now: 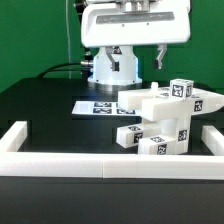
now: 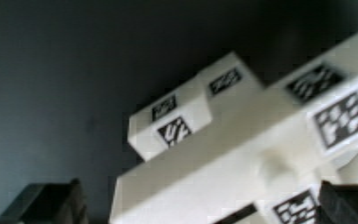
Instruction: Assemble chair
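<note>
We find the chair (image 1: 165, 122) as a cluster of blocky white parts on the black table (image 1: 45, 110), toward the exterior view's right, near the white border rail (image 1: 60, 160) that runs along the front edge. The upper slab sits tilted over stacked posts; lower blocks rest on the table surface. Each part carries square black-and-white tags; we read no lettering, brand or numerals on them, only coded patterns. Behind the chair lies the marker board (image 1: 100, 105), flat on the table, printed with similar tags.

The gripper (image 1: 135, 62) hangs above the parts, and its fingers (image 1: 161, 55) stand spread wide with nothing between them; we see no contact with any part. In the wrist view, the chair (image 2: 247, 150) fills the lower right, blurred, with several tags visible on its faces, and the dark fingertip (image 2: 51, 200) shows clear of the white surfaces.
</note>
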